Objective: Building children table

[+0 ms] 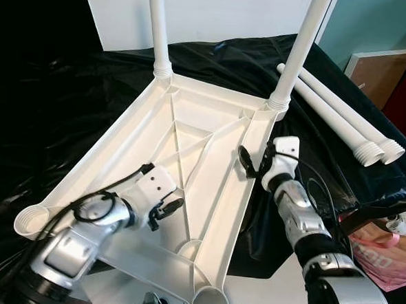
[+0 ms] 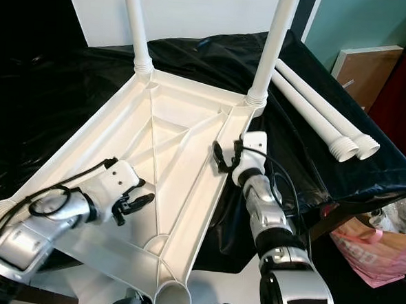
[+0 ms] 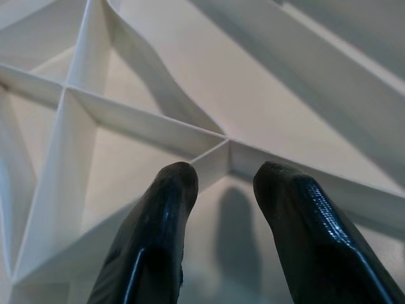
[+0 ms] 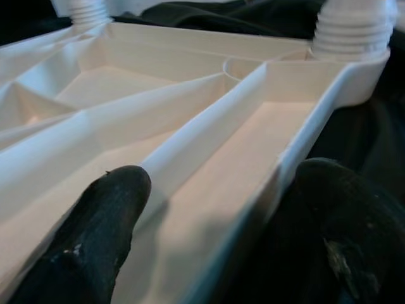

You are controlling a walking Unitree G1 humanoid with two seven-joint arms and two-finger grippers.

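The left gripper (image 1: 170, 210) hovers over the ribbed underside of the upside-down white plastic tabletop (image 1: 211, 135), fingers (image 3: 158, 234) slightly apart and empty. The right gripper (image 1: 255, 162) straddles the tabletop's right rim, one finger inside, one outside (contact unclear). The tabletop lies on a black sheet (image 1: 68, 109); two white legs (image 1: 302, 48) stand in its far corners. Two loose white legs (image 1: 343, 119) lie beyond, right.

Lighting: bright, even; I see the white ribbed plastic tabletop (image 1: 189, 158) nearly washed out. Glare: sheen streaks on the crinkled black plastic sheet (image 1: 69, 89) toward ten o'clock. Focus: head views sharp; my wrist views blur the near black fingertips (image 3: 168, 209). Shadows: soft, under the fingertips.
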